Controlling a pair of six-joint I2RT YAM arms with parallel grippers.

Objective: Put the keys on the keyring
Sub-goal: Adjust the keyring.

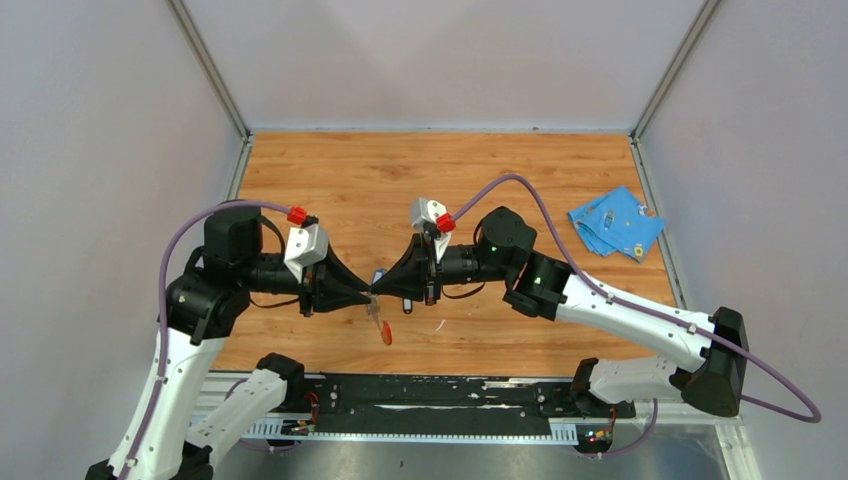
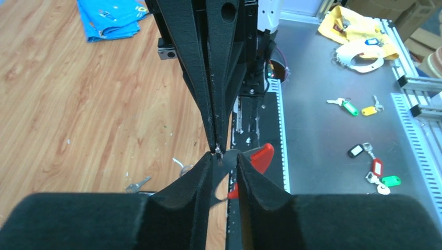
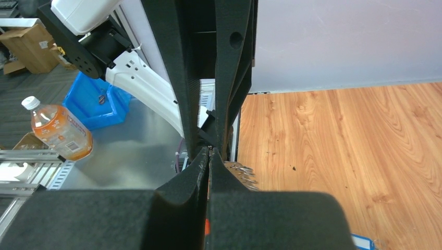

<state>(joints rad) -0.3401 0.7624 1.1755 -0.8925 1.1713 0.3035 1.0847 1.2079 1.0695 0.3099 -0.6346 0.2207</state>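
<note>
Both grippers meet tip to tip above the near middle of the table. The keyring [image 1: 383, 325] hangs below them with its red end lowest. In the left wrist view my left gripper [image 2: 225, 156] has its jaws a little apart with the grey strap between them, and the red part [image 2: 259, 156] shows behind. My right gripper [image 2: 217, 147] is shut on the small metal ring at the strap's top; its jaws also show shut in its own view [image 3: 209, 151]. A blue key head [image 1: 379, 273] lies just beyond the tips. A small silver key [image 2: 138, 183] lies on the wood. The black-headed key lies on the wood too.
A blue cloth [image 1: 615, 220] lies at the table's far right. A black rail [image 1: 430, 395] runs along the near edge. On the metal bench beyond it lie spare key tags [image 2: 375, 166], a bottle [image 3: 60, 135] and a blue bin [image 3: 99, 104].
</note>
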